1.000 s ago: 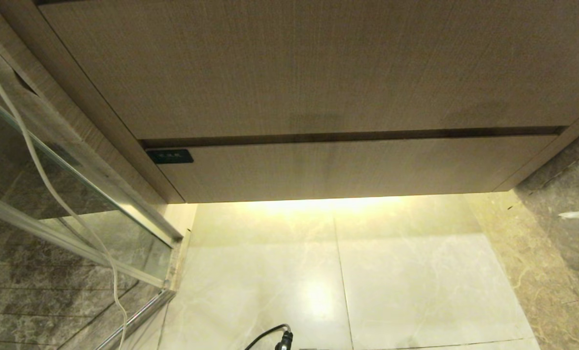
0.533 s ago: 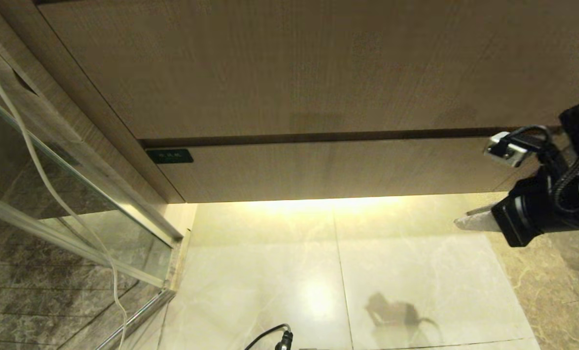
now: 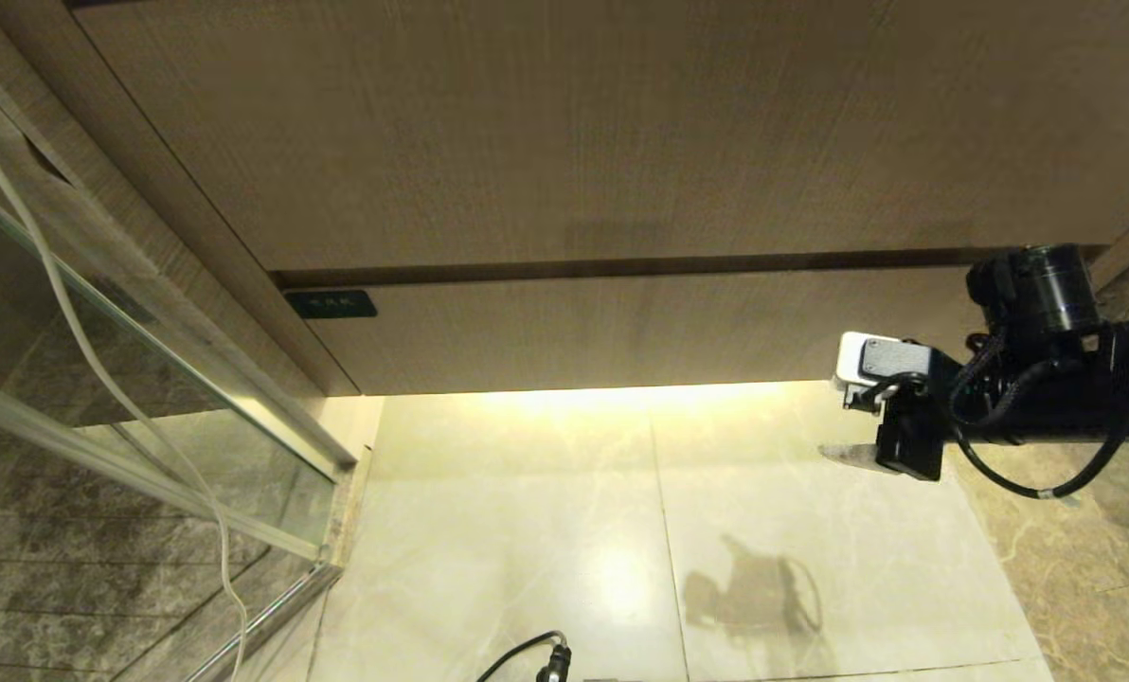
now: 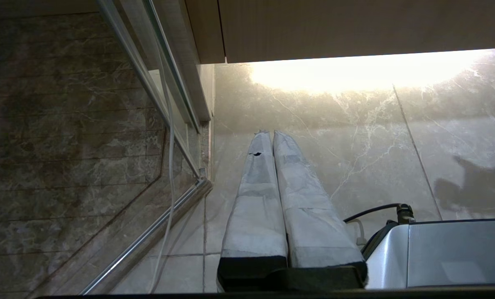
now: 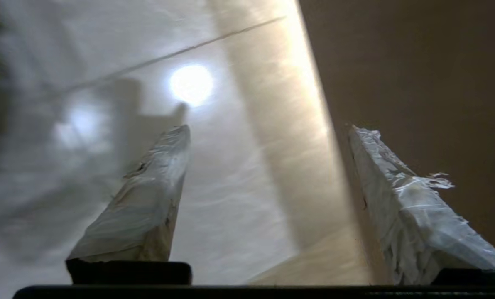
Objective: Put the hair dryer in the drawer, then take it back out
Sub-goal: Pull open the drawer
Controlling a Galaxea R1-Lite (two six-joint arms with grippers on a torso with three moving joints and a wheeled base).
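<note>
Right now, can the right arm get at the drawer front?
Probably yes. The right gripper is open and empty, close by the closed drawer near its right end, and nothing shows between them.

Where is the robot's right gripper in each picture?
Head view: right gripper at the right side, below the drawer front.
Left wrist view: not in it; only its shadow on the floor.
Right wrist view: its two taped fingers, apart.
Shared landmark: the glowing strip of floor under the cabinet.
</note>
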